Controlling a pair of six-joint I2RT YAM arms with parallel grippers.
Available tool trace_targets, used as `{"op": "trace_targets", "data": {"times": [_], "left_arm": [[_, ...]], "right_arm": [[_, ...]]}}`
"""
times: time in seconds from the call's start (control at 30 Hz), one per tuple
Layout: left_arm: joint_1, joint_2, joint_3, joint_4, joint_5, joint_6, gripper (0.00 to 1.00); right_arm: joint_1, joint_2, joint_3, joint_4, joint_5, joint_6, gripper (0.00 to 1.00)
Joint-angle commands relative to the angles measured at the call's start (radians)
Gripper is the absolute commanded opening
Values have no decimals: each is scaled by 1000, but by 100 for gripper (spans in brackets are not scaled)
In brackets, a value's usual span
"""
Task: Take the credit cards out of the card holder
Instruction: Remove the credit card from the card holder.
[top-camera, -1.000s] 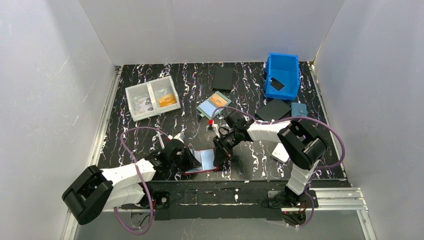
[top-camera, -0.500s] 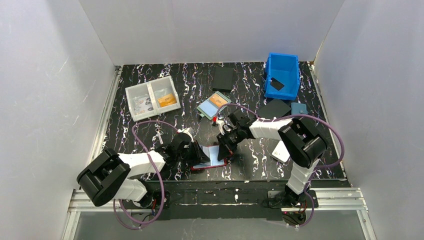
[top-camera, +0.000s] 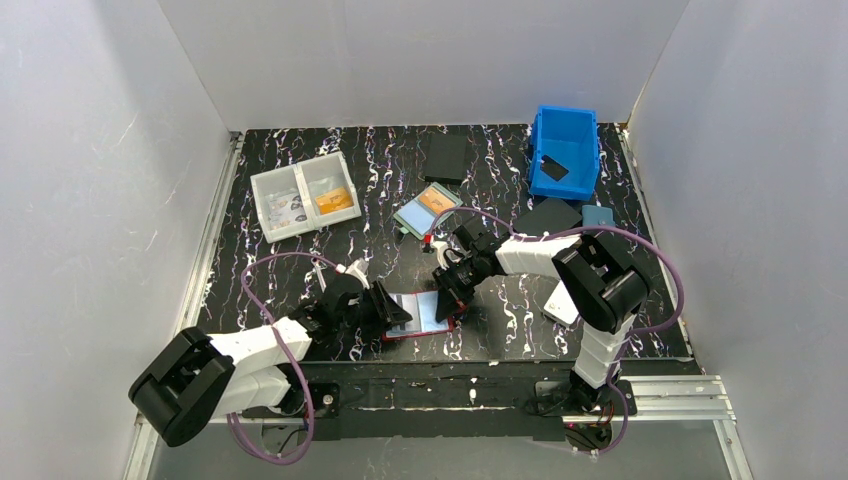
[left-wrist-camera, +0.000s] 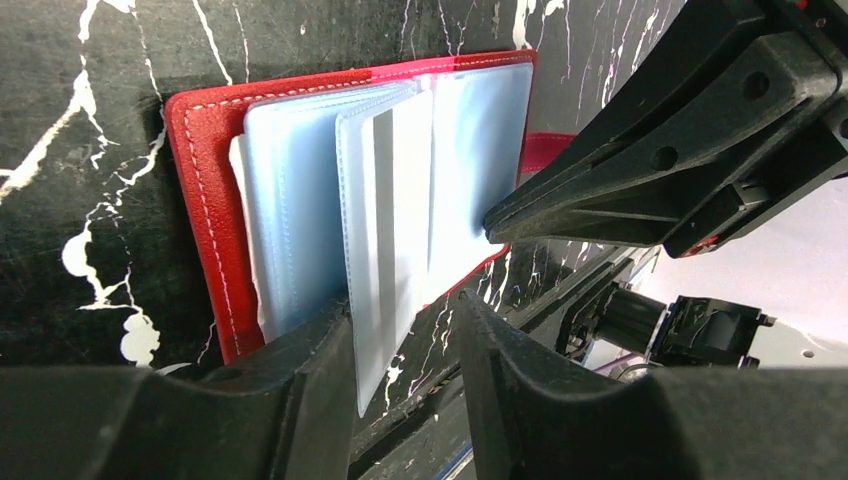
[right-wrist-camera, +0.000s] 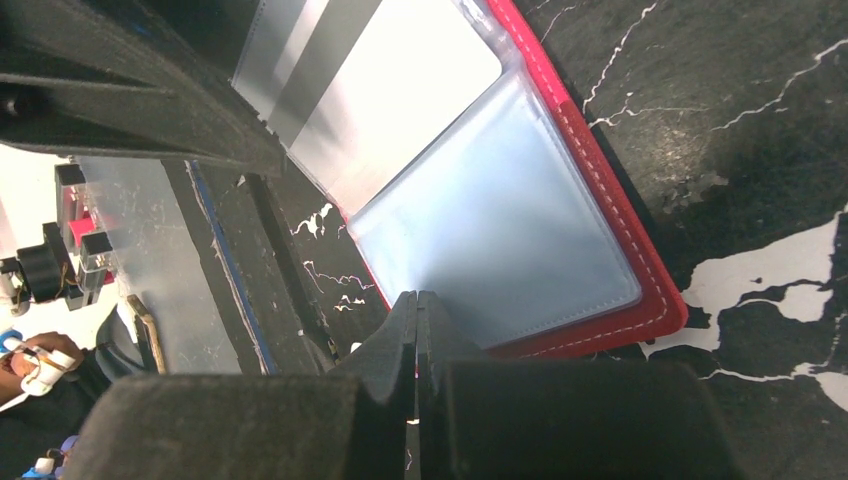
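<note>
The card holder (top-camera: 418, 315) lies spread open near the table's front edge, red outside with light-blue sleeves inside (left-wrist-camera: 300, 200). My left gripper (top-camera: 385, 305) is at its left side, open. In the left wrist view (left-wrist-camera: 403, 305) its jaws stand either side of a raised pale leaf with a grey stripe (left-wrist-camera: 385, 230); I cannot tell whether that is one of the credit cards or a sleeve. My right gripper (top-camera: 450, 298) is shut, its tips (right-wrist-camera: 417, 298) pressing down on the holder's right page (right-wrist-camera: 500, 230). It also shows in the left wrist view (left-wrist-camera: 492, 218).
A clear two-part box (top-camera: 303, 195) stands back left. A teal-framed case with an orange card (top-camera: 427, 210) lies mid-table. A blue bin (top-camera: 564, 150), dark flat pads (top-camera: 547, 218), a small blue wallet (top-camera: 599, 217) and a white object (top-camera: 560, 305) are on the right.
My left gripper has opened over the holder's left half, and the holder has slid slightly right. My right gripper has stayed on the holder's right side.
</note>
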Motion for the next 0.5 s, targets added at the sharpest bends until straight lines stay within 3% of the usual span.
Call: {"op": "trace_targets", "data": {"times": [0.0,0.2,0.33,0.47], "left_arm": [[9,-2,-5,-9,-15,2,33],[17,-19,-12,-9,-15,-2,17],[18,-38,-31,-7,-16,-1,0],[19,-68,-51,18,-10,29,0]], "right_arm": [[-7,35,11,-18,108,-29,1],[-7,40,14,-24,108,-34,1],[-7,39,17,-29,98,-44,1],[-8,17,32,-58,37,-114,1]]}}
